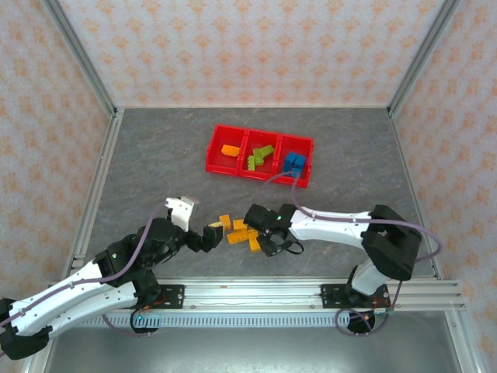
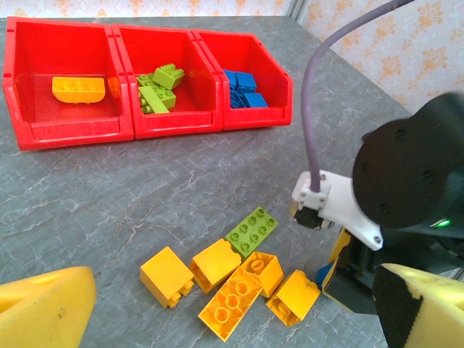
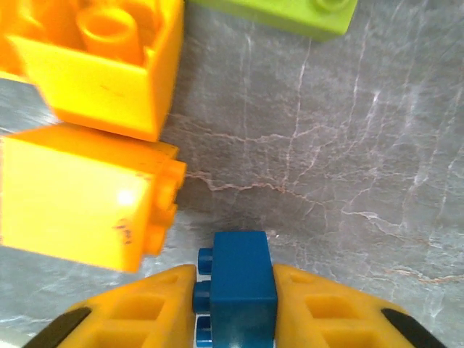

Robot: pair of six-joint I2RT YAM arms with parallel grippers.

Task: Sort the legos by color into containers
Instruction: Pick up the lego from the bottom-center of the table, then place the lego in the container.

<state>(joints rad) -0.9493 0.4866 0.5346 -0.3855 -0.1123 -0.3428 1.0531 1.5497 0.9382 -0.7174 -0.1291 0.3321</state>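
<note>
Three red bins (image 2: 174, 125) are joined in one row and are set at the far side of the grey table (image 1: 155, 171). One orange brick (image 2: 78, 88) is seen lying in the left bin. A few green bricks (image 2: 158, 87) are piled in the middle bin, and some blue bricks (image 2: 243, 90) are seen in the right bin. Five yellow bricks (image 2: 230, 312) are bunched in a small heap on the table, near the arms and well apart from the bins. One flat green brick (image 2: 251, 230) is laid just beside the heap, on its far side. The right claw (image 3: 235, 304) is held low at the right edge of the heap. Its two yellow fingers (image 3: 130, 312) are closed on a small blue brick (image 3: 235, 279), which is squeezed from both sides. In the right wrist view the bumps of this brick are turned to the left. The blue brick is held close to two of the yellow bricks and is not touched by them. It cannot be told if it is resting on the table or is lifted a little. The left claw (image 1: 211, 235) is held at the left side of the heap. Its fingers (image 2: 43, 308) are spread wide apart, and nothing is gripped between them.
</note>
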